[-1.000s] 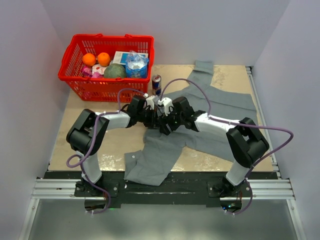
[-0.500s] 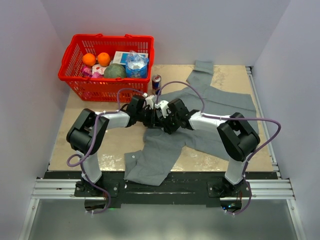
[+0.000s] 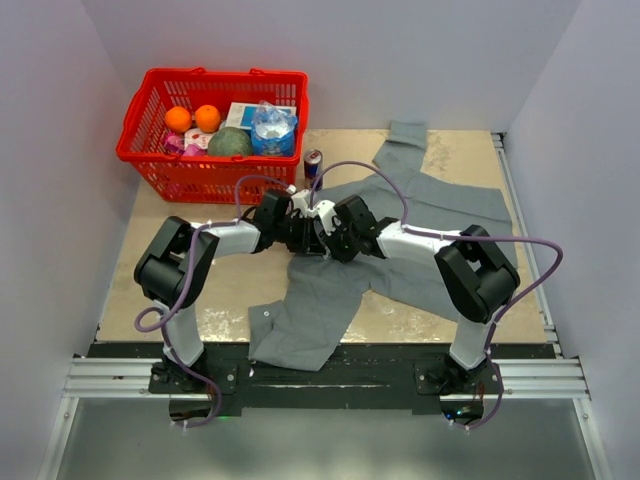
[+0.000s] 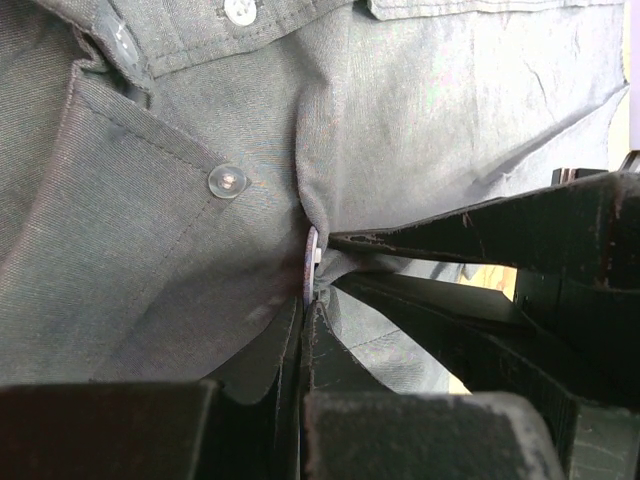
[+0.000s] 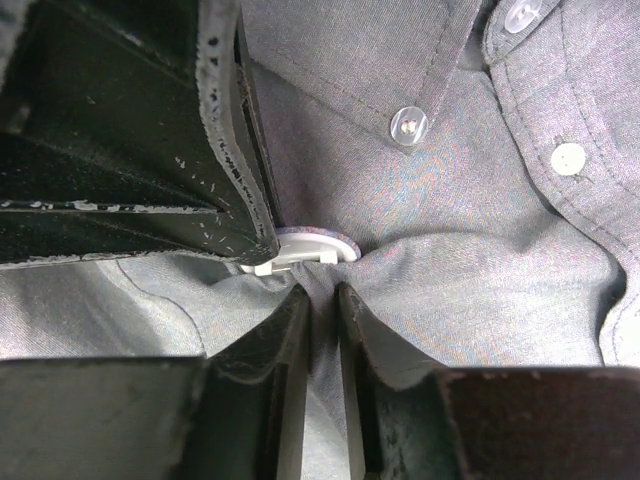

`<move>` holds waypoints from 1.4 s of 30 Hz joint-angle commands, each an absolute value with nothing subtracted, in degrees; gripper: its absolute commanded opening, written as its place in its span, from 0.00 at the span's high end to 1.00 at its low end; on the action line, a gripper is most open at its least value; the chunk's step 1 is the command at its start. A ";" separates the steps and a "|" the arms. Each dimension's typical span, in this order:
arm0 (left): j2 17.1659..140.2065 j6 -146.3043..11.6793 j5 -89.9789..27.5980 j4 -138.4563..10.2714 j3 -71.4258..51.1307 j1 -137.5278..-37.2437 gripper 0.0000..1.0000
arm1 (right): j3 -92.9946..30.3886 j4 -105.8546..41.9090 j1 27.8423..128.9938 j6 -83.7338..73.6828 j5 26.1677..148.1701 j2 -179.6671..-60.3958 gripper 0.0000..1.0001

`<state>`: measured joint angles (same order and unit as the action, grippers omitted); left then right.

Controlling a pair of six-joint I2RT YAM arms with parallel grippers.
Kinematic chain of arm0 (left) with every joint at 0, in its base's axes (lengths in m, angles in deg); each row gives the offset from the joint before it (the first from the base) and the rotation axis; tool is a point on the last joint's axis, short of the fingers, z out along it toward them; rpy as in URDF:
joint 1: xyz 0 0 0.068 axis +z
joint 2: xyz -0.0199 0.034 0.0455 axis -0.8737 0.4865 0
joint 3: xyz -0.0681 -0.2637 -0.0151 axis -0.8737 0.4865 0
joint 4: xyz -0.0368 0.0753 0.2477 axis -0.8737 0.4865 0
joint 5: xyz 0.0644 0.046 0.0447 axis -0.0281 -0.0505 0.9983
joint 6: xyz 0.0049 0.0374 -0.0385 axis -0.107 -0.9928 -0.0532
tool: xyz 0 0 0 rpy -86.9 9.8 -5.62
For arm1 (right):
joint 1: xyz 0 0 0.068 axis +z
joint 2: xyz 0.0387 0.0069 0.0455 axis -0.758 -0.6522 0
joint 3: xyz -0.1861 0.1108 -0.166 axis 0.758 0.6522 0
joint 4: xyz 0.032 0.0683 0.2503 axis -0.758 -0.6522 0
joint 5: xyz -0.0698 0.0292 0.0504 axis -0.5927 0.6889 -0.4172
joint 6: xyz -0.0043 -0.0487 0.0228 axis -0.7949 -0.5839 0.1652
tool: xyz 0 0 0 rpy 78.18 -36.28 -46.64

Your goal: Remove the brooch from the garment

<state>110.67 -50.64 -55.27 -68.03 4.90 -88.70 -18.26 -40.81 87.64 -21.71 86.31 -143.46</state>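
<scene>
The garment (image 3: 440, 215), a grey button-up shirt, lies spread over the table's middle and right. Both grippers meet over its chest near the collar. My left gripper (image 4: 306, 305) is shut on the brooch (image 4: 310, 262), a thin reddish disc seen edge-on at its fingertips. In the right wrist view the brooch (image 5: 325, 243) shows a pale underside and clasp, half covered by the left gripper's fingers (image 5: 150, 150). Directly below it my right gripper (image 5: 322, 295) is shut on a pinched fold of the garment (image 5: 480, 260). From the left wrist, the right gripper's fingers (image 4: 430, 245) come in from the right.
A red basket (image 3: 135, 150) with oranges and packets stands at the back left. A drink can (image 3: 313, 165) stands just behind the grippers. Pale shirt buttons (image 4: 227, 181) lie near the brooch. Walls close in on both sides.
My right arm shifted left toward the left gripper, and its jaws closed onto a fold of cloth beneath the brooch. The left gripper kept its hold on the brooch.
</scene>
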 commanded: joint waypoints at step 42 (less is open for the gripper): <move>113.32 -53.40 -60.02 -68.93 0.85 -88.40 1.00 | -23.34 -40.61 81.81 -20.45 97.02 -146.35 0.63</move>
